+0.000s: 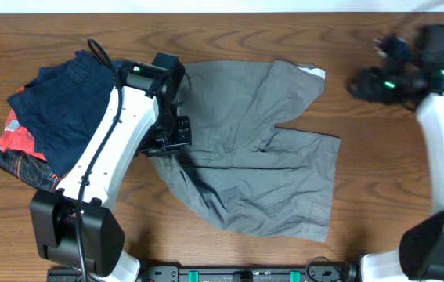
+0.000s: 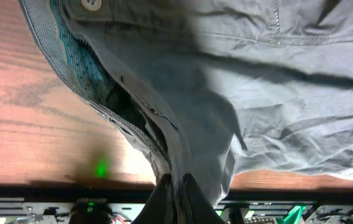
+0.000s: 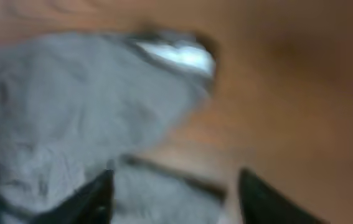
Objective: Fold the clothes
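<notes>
The grey shorts [image 1: 268,164] lie spread on the wooden table, waistband at the left, legs to the right. My left gripper [image 1: 171,137] is at the waistband's left edge and is shut on a fold of the grey cloth [image 2: 182,124]; the fingers [image 2: 176,196] pinch it, and the lighter mesh lining [image 2: 76,56] shows beside it. My right gripper [image 1: 370,82] hovers open and empty at the far right, apart from the shorts. Its blurred wrist view shows the open fingers [image 3: 173,193] above a leg of the shorts [image 3: 70,124].
A navy folded garment [image 1: 69,98] lies on a red-and-black patterned garment [image 1: 22,153] at the left edge. The arm bases [image 1: 245,274] run along the table's front edge. Bare wood [image 1: 386,196] lies right of the shorts.
</notes>
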Controlling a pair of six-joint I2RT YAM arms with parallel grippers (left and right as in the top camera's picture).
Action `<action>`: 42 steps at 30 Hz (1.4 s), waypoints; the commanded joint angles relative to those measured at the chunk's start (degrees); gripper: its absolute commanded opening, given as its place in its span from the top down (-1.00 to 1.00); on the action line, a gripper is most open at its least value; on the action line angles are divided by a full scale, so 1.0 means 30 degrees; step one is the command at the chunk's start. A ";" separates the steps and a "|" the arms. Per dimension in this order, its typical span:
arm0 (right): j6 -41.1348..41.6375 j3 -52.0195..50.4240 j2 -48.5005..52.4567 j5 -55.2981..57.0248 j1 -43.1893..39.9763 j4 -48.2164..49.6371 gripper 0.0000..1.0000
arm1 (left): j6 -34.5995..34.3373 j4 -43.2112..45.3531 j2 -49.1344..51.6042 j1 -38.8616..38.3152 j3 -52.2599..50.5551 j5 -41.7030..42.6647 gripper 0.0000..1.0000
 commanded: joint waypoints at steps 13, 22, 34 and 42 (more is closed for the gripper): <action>0.2885 -0.0066 0.6783 0.3774 0.5100 0.9894 -0.69 | -0.0240 0.0619 -0.0393 0.0044 0.0015 -0.0219 0.88; 0.2849 -0.0066 0.7912 0.3679 0.5020 0.8830 0.98 | -0.0248 0.1115 -0.0393 0.0036 -0.0007 -0.0219 0.88; 0.5661 -0.0051 0.5785 0.9602 0.2076 0.0189 0.98 | -0.0240 0.1115 -0.0393 0.0044 -0.0007 -0.0219 0.88; 0.5654 -0.0364 0.6135 1.0418 0.0678 -0.2091 0.55 | -0.0240 0.1042 -0.0393 0.0036 -0.0007 -0.0211 0.88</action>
